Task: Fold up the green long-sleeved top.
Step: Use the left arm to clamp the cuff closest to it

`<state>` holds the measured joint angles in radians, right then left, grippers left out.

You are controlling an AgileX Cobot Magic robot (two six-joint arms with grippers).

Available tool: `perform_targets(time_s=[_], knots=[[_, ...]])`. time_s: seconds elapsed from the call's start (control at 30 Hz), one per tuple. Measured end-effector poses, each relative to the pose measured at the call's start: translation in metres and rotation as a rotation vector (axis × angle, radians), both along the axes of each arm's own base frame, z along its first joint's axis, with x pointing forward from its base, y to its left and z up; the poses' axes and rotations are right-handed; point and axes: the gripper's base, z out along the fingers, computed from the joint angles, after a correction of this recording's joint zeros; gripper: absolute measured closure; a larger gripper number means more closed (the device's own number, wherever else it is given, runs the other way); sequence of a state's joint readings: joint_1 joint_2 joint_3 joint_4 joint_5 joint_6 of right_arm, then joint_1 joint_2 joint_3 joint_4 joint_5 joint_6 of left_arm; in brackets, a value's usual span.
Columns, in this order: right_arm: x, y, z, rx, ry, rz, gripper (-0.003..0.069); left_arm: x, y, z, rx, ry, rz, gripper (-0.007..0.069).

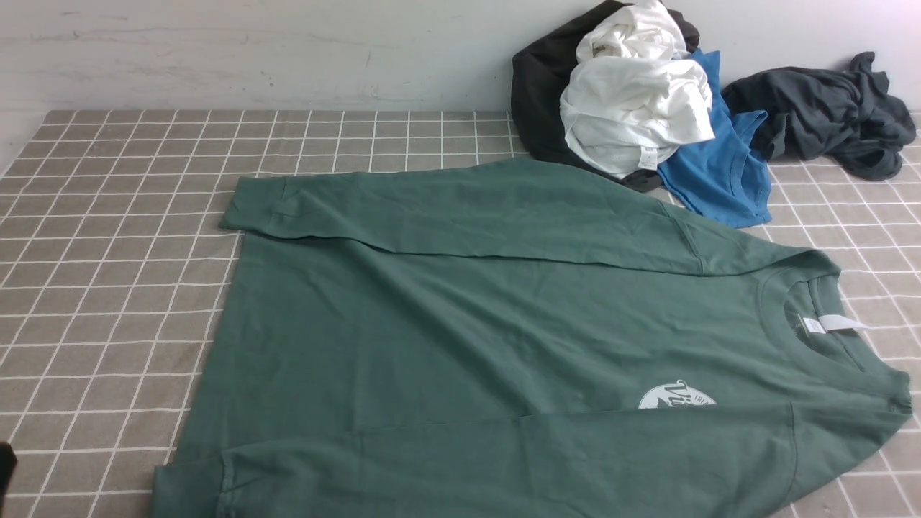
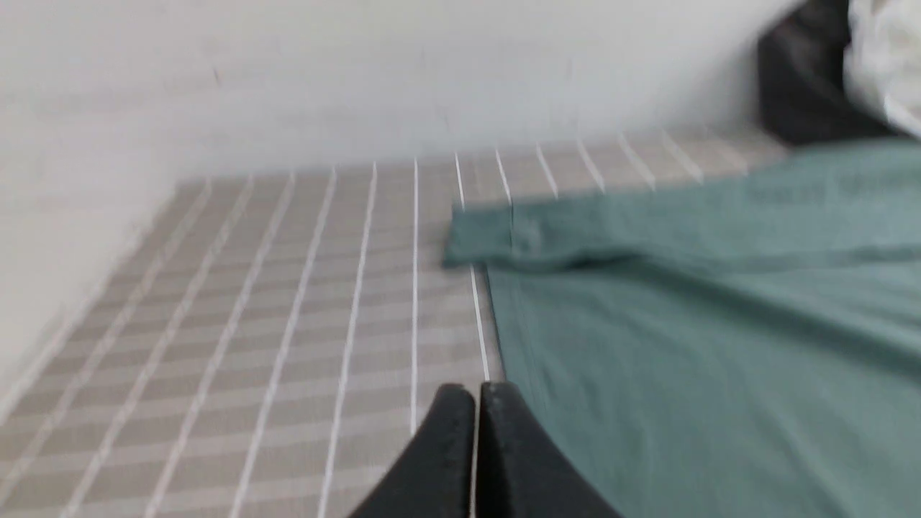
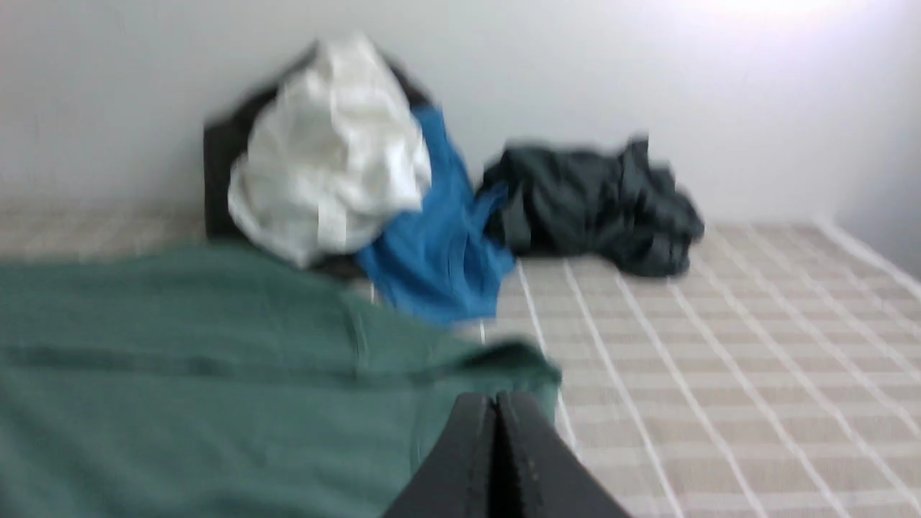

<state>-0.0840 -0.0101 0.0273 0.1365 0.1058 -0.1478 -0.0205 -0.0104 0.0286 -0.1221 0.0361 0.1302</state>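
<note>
The green long-sleeved top (image 1: 504, 324) lies flat on the checked cloth, with its neck and white label (image 1: 827, 324) to the right and its hem to the left. Both sleeves are laid across the body, one along the far edge (image 1: 460, 212) and one along the near edge (image 1: 504, 460). The near sleeve half covers the round white logo (image 1: 676, 398). My left gripper (image 2: 475, 392) is shut and empty, hovering by the hem of the top (image 2: 683, 324). My right gripper (image 3: 496, 399) is shut and empty near the collar end of the top (image 3: 180, 374). Neither gripper's fingertips show in the front view.
A heap of clothes sits at the back right against the wall: a white garment (image 1: 633, 108) on a black one (image 1: 540, 93), a bright blue T-shirt (image 1: 719, 173) touching the top's far shoulder, and a dark grey garment (image 1: 820, 111). Checked tablecloth (image 1: 108, 252) shows to the left.
</note>
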Motion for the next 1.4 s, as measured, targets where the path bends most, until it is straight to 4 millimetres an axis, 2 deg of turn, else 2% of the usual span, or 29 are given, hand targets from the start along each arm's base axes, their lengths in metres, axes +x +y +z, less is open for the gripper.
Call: perform_targets(time_s=[0.13,0.17,0.2,0.23,0.3,0.33,0.43,0.5,0.53,0.57,0.6,0.67,0.7,0.73,0.77,0.8,0.83,0.9,0.93,1.03,1.07,1.13,1.17,1.23,1.3,1.33,1.37,1.4], knots=[[-0.005,-0.004,0.023,0.155,-0.272,-0.021,0.0673,-0.004,0.003,0.024,-0.016,-0.270,0.032,0.0631],[-0.005,-0.005,0.024,0.167,-0.286,-0.022,0.0673,-0.004,0.003,0.025,-0.022,-0.283,0.033,0.0631],[-0.010,-0.008,0.034,0.307,-0.429,-0.017,0.0673,-0.009,0.005,0.037,-0.079,-0.421,0.039,0.0631],[-0.011,-0.009,0.035,0.321,-0.443,-0.016,0.0673,-0.011,0.006,0.040,-0.098,-0.457,0.039,0.0631],[-0.017,-0.012,0.045,0.453,-0.594,0.011,0.0673,-0.019,0.009,0.054,-0.254,-0.628,0.021,0.0631],[-0.019,-0.012,0.047,0.470,-0.633,0.025,0.0673,-0.021,0.010,0.060,-0.298,-0.653,0.004,0.0631],[-0.016,-0.006,0.061,0.435,-0.611,0.082,0.0673,-0.022,0.005,0.100,-0.306,-0.624,-0.053,0.0631],[-0.013,0.000,0.079,0.328,-0.552,0.109,0.0673,-0.015,0.001,0.124,-0.237,-0.507,-0.057,0.0632],[-0.008,0.003,0.098,0.243,-0.490,0.112,0.0673,-0.010,0.000,0.147,-0.162,-0.440,-0.047,0.0632],[-0.009,0.003,0.101,0.227,-0.488,0.112,0.0673,-0.007,0.000,0.145,-0.161,-0.410,-0.044,0.0632],[0.001,0.005,0.120,0.136,-0.393,0.097,0.0673,0.007,0.000,0.164,-0.086,-0.272,-0.012,0.0632],[0.014,0.003,0.136,0.053,-0.287,0.068,0.0673,0.023,0.002,0.174,-0.052,-0.145,0.017,0.0632],[0.023,0.002,0.140,0.003,-0.216,0.046,0.0673,0.038,0.003,0.170,-0.043,-0.031,0.037,0.0632],[0.027,0.001,0.142,-0.004,-0.199,0.043,0.0672,0.040,0.003,0.170,-0.042,-0.016,0.040,0.0632],[0.043,-0.002,0.142,-0.049,-0.094,0.015,0.0671,0.058,0.004,0.158,-0.047,0.139,0.060,0.0632],[0.043,-0.002,0.142,-0.052,-0.086,0.011,0.0671,0.060,0.004,0.156,-0.047,0.160,0.062,0.0632],[0.059,-0.005,0.137,-0.055,0.020,-0.005,0.0671,0.076,0.005,0.139,-0.058,0.324,0.081,0.0632],[0.076,-0.005,0.122,-0.028,0.197,-0.007,0.0670,0.093,0.005,0.114,-0.084,0.544,0.100,0.0632],[0.078,-0.006,0.121,-0.025,0.214,-0.012,0.0670,0.093,0.005,0.114,-0.084,0.544,0.100,0.0632],[0.099,0.007,0.082,-0.030,0.568,0.040,0.0670,0.115,0.000,0.072,-0.089,0.903,0.083,0.0629],[0.100,0.009,0.080,-0.036,0.589,0.052,0.0670,0.116,0.000,0.070,-0.087,0.921,0.079,0.0629],[0.110,0.023,0.054,-0.085,0.823,0.113,0.0670,0.127,-0.005,0.047,-0.071,1.097,0.024,0.0602],[0.113,0.026,0.049,-0.101,0.869,0.129,0.0670,0.128,-0.006,0.043,-0.069,1.125,0.012,0.0594],[0.123,0.045,0.035,-0.138,0.997,0.221,0.0670,0.140,-0.011,0.021,-0.079,1.256,-0.046,0.0519],[0.134,0.064,0.032,-0.167,1.021,0.303,0.0670,0.151,-0.014,-0.001,-0.083,1.358,-0.074,0.0421],[0.135,0.064,0.032,-0.167,1.022,0.305,0.0670,0.151,-0.014,0.000,-0.085,1.357,-0.074,0.0412],[0.142,0.075,0.033,-0.176,1.017,0.351,0.0670,0.159,-0.014,-0.016,-0.082,1.417,-0.077,0.0327],[0.145,0.079,0.032,-0.177,1.023,0.363,0.0670,0.162,-0.014,-0.023,-0.081,1.437,-0.076,0.0300]])
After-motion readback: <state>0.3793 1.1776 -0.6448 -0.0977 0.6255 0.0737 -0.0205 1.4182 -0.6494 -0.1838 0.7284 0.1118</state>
